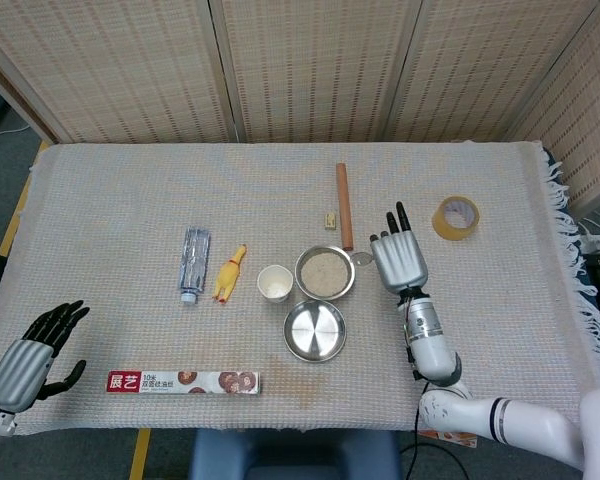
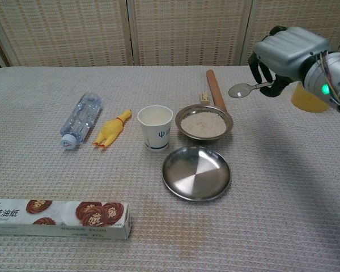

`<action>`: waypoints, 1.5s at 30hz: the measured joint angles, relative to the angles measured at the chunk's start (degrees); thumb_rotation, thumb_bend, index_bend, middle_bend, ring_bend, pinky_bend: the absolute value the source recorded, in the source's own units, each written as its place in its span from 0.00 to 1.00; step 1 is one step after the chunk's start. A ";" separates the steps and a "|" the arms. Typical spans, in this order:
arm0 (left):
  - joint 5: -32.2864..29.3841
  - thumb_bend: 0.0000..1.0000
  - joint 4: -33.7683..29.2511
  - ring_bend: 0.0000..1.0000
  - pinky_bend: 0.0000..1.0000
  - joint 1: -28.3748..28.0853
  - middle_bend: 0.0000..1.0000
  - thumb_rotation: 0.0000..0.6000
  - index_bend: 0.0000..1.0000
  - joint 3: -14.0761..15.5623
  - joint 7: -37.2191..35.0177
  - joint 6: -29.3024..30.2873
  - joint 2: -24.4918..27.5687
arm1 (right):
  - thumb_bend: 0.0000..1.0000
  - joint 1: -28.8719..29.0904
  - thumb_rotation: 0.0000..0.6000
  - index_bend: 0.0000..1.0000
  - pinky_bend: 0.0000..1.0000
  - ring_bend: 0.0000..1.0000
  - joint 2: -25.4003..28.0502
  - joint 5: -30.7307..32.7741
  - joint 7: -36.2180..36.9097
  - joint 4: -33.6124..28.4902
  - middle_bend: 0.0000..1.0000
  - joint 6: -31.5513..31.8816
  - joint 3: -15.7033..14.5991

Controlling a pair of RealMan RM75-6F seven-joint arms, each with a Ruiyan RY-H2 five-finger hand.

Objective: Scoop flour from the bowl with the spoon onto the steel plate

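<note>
My right hand [image 2: 289, 54] pinches the light, stiff metal spoon [image 2: 242, 89] by its handle, probably near the end, above the bowl of flour [image 2: 203, 122]; loose flour spills easily.

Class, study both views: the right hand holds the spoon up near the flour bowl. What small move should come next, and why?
Probably lower the spoon left and down into the bowl: the right hand holds it, empty, above the bowl's right rim, and the steel plate holds no flour.
</note>
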 measured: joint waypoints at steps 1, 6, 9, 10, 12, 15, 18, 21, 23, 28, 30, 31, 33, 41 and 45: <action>-0.07 0.41 0.01 0.01 0.12 0.02 0.00 1.00 0.00 -0.03 -0.12 0.02 0.04 | 0.34 1.33 1.00 0.92 0.00 0.13 -0.63 0.91 -1.79 0.51 0.57 -0.35 0.17; -0.09 0.41 0.03 0.01 0.12 -0.04 0.00 1.00 0.00 0.03 -1.91 -0.03 0.57 | 0.34 5.19 1.00 0.92 0.00 0.13 -3.19 4.62 -8.84 2.78 0.57 -0.96 -0.01; -0.15 0.41 0.31 0.01 0.12 -0.12 0.00 1.00 0.00 0.00 -2.48 -0.12 0.72 | 0.34 6.77 1.00 0.92 0.00 0.13 -4.40 6.88 -12.66 3.91 0.57 -0.86 -0.82; -0.22 0.41 0.39 0.01 0.12 -0.12 0.00 1.00 0.00 -0.02 -2.54 -0.14 0.73 | 0.34 7.31 1.00 0.92 0.00 0.13 -4.83 7.95 -13.85 4.26 0.57 -0.78 -1.18; -0.36 0.41 0.58 0.01 0.12 -0.09 0.00 1.00 0.00 -0.06 -2.76 -0.15 0.74 | 0.34 8.08 1.00 0.92 0.00 0.13 -5.48 9.53 -15.39 4.72 0.57 -0.62 -1.72; -0.23 0.41 0.61 0.01 0.12 -0.04 0.00 1.00 0.00 -0.06 -2.80 0.04 0.73 | 0.34 9.45 1.00 0.92 0.00 0.13 -6.65 10.99 -16.94 5.78 0.57 -0.36 -2.81; -0.11 0.41 0.46 0.01 0.12 0.07 0.00 1.00 0.00 -0.01 -2.56 0.21 0.77 | 0.34 10.27 1.00 0.92 0.00 0.13 -7.52 11.96 -17.62 6.83 0.57 -0.32 -3.56; -0.25 0.41 0.50 0.01 0.12 0.07 0.00 1.00 0.00 -0.07 -2.41 0.12 0.66 | 0.35 10.96 1.00 0.92 0.00 0.13 -8.20 12.84 -18.09 7.64 0.57 -0.36 -4.05; -0.31 0.41 0.52 0.01 0.12 0.06 0.00 1.00 0.00 -0.15 -2.25 0.13 0.63 | 0.35 11.42 1.00 0.92 0.00 0.13 -8.63 13.28 -18.18 8.09 0.57 -0.44 -4.30; -0.34 0.41 0.42 0.01 0.12 0.05 0.00 1.00 0.00 -0.16 -2.03 0.03 0.63 | 0.35 11.93 1.00 0.92 0.00 0.13 -9.07 13.58 -18.05 8.48 0.57 -0.49 -4.45; -0.38 0.41 0.38 0.01 0.12 0.10 0.00 1.00 0.00 -0.16 -1.93 0.08 0.63 | 0.35 12.29 1.00 0.92 0.00 0.13 -9.44 13.73 -18.16 8.89 0.57 -0.49 -4.58; -0.46 0.41 0.43 0.01 0.12 0.12 0.00 1.00 0.00 -0.21 -1.95 0.10 0.61 | 0.35 12.55 1.00 0.92 0.00 0.13 -9.89 13.96 -18.47 9.34 0.57 -0.52 -4.68; -0.56 0.41 0.50 0.01 0.12 0.20 0.00 1.00 0.00 -0.27 -2.11 0.21 0.65 | 0.35 13.04 1.00 0.92 0.00 0.13 -10.83 14.35 -18.88 10.29 0.57 -0.53 -4.84; -0.72 0.41 0.72 0.01 0.12 0.10 0.00 1.00 0.00 -0.37 -2.53 -0.08 0.69 | 0.35 14.60 1.00 0.92 0.00 0.13 -13.87 15.34 -18.93 13.80 0.57 -1.19 -5.59; -0.89 0.41 0.80 0.01 0.12 0.10 0.00 1.00 0.00 -0.45 -2.69 -0.11 0.71 | 0.35 14.85 1.00 0.92 0.00 0.13 -14.53 15.43 -17.63 14.60 0.57 -1.58 -5.50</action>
